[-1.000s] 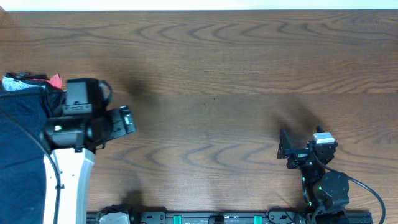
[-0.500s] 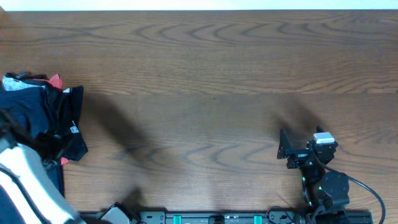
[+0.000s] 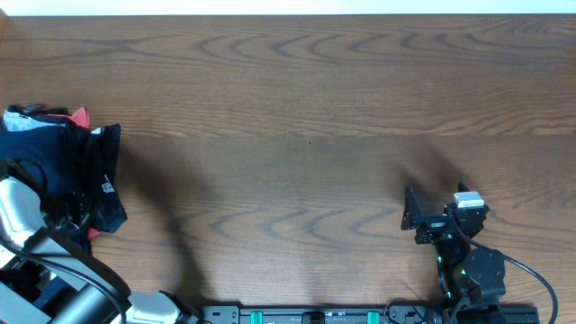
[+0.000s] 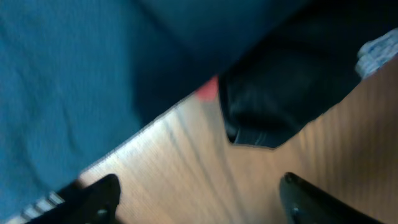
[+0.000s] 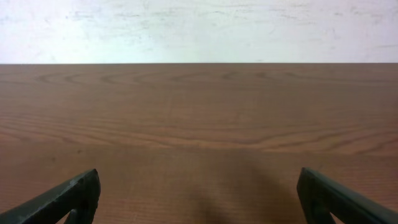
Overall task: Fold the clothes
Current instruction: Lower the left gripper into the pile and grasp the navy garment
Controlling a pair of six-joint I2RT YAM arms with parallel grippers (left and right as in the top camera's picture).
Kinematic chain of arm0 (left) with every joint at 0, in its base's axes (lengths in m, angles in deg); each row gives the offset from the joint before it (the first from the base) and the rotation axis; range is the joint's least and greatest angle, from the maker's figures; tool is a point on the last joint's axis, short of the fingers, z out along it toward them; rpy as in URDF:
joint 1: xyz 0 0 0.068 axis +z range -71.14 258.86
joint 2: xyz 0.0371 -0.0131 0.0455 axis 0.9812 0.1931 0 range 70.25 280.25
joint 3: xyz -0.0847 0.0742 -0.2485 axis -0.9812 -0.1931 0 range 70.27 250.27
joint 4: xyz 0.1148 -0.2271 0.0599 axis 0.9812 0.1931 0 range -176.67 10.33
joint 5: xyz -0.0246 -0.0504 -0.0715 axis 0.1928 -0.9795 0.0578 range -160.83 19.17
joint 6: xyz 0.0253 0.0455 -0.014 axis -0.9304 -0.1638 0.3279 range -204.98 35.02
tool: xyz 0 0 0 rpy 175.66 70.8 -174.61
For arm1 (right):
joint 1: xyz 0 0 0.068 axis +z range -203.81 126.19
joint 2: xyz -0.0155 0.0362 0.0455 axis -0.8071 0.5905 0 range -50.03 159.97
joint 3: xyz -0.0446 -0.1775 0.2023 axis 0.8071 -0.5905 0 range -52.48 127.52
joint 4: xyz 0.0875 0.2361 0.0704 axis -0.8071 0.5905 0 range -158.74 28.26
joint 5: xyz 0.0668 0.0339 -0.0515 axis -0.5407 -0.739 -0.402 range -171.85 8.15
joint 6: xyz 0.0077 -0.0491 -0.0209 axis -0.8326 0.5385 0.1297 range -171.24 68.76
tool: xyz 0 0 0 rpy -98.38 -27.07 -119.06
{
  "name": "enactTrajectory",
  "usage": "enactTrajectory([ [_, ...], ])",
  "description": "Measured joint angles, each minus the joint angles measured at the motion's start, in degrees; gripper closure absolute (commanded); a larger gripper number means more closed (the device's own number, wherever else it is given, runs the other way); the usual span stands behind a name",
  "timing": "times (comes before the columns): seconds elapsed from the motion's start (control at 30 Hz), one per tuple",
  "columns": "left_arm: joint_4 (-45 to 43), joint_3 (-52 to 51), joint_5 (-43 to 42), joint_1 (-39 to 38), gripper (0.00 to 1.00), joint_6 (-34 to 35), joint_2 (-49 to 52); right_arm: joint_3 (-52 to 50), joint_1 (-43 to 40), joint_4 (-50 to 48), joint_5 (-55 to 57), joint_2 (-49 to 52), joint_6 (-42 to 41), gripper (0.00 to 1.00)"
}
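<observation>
Brown wood-grain worktop lies mostly bare, with the clothes heaped at its far left edge, navy and black cloth with a bit of red showing. At the heap's edge the left end effector hangs with fingers spread and only bare wood between them. A clean pick would likely mean lowering onto the navy garment alone, clear of the black piece, and pinching one edge. The right end effector, spread and empty well apart from the heap, should probably take the opposite edge.
</observation>
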Motion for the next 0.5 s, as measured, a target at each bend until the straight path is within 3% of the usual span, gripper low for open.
enactTrajectory([
  [0.1,-3.17,0.00,-0.04,0.00,0.32,-1.99,-0.02,0.00,0.00,0.00,0.00,0.00,0.00,0.01],
  [0.13,-4.09,0.02,-0.04,0.00,0.33,-2.80,-0.02,0.00,0.00,0.00,0.00,0.00,0.00,0.01],
  [0.23,-7.45,0.02,-0.02,0.00,0.33,-6.38,-0.04,0.00,0.00,0.00,0.00,0.00,0.00,0.01],
  [0.3,-8.87,0.02,-0.02,0.00,0.25,-8.50,-0.04,0.00,0.00,0.00,-0.02,0.00,0.00,0.01],
  [0.5,-11.47,0.02,0.96,0.00,0.21,-11.78,-0.04,0.00,0.00,0.00,0.00,0.00,0.00,0.01],
])
